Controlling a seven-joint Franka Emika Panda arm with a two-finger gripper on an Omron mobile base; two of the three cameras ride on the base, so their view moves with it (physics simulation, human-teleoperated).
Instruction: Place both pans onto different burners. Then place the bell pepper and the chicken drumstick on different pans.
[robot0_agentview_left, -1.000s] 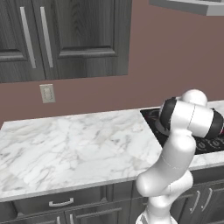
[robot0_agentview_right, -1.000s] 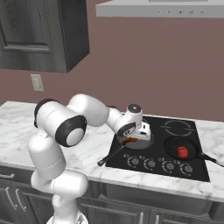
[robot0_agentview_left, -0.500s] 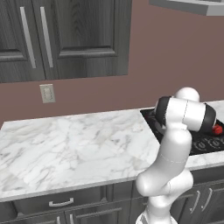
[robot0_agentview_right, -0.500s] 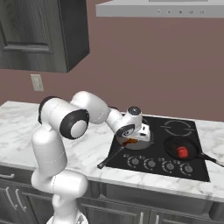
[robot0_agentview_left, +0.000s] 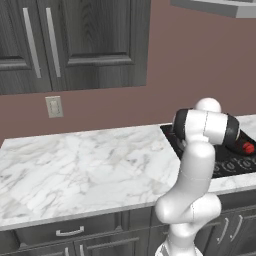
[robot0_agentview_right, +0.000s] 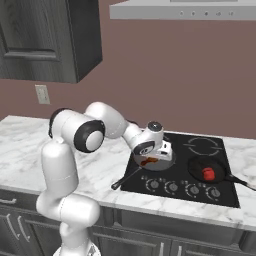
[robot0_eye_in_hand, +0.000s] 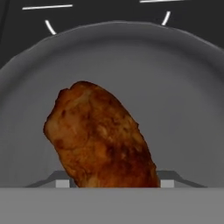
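The chicken drumstick (robot0_eye_in_hand: 100, 135) hangs low over the wide grey pan (robot0_eye_in_hand: 183, 87), held between my gripper's (robot0_eye_in_hand: 114, 181) two finger tips. From the right base view, my gripper (robot0_agentview_right: 154, 157) is shut on the drumstick (robot0_agentview_right: 148, 161) just above the grey pan (robot0_agentview_right: 166, 162), which sits on the front left burner of the cooktop (robot0_agentview_right: 227, 197). Its handle (robot0_agentview_right: 125, 179) points toward the front left. The smaller black pan (robot0_agentview_right: 199, 165) rests on the front right burner with the red bell pepper (robot0_agentview_right: 208, 173) inside it. The pepper (robot0_agentview_left: 247, 147) also peeks out behind my arm.
The back right burner ring (robot0_agentview_right: 202, 146) is bare. A row of knobs (robot0_agentview_right: 172, 187) runs along the cooktop's front. A marble counter (robot0_agentview_left: 75, 165) stretches to the left, with dark cabinets (robot0_agentview_left: 75, 40) and a wall outlet (robot0_agentview_left: 53, 106) above it. A range hood (robot0_agentview_right: 185, 10) hangs overhead.
My arm's elbow has swung a little sideways, while the hand has stayed over the grey pan with the drumstick still in it.
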